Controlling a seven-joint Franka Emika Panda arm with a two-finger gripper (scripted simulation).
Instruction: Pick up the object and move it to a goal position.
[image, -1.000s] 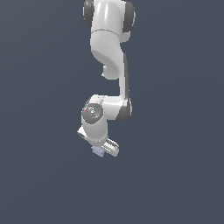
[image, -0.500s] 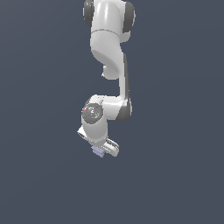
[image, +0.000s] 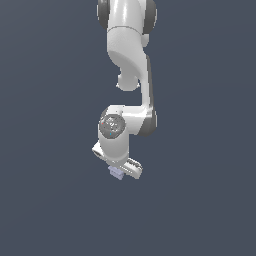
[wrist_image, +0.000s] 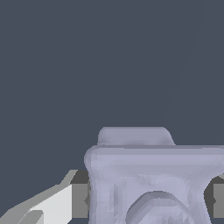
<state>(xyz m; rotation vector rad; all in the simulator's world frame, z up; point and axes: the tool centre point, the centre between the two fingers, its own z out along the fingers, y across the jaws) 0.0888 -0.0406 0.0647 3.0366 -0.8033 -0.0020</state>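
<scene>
Lavender-grey and small, the object (image: 116, 172) sits at the tip of the end effector (image: 119, 171), tucked under the white hand of the arm (image: 131, 75) in the exterior view. In the wrist view the object (wrist_image: 155, 179) fills the space close to the camera, its round raised mark facing the lens, with a dark pad (wrist_image: 80, 200) pressed against one side and another just showing at the opposite edge of the picture. From that, the end effector appears clenched on the object, its jaws closed against two opposite faces. No desk, floor edge or shadow can be made out in either view; the surroundings are a uniform dark slate, so whether the block is lifted or resting on something cannot be told. No goal marker shows in either picture. Judging by the grip, the pick-up part of the task looks done, or all but done. What seems to remain is the carry to the goal position, and how near the goal lies is not something these views reveal.
</scene>
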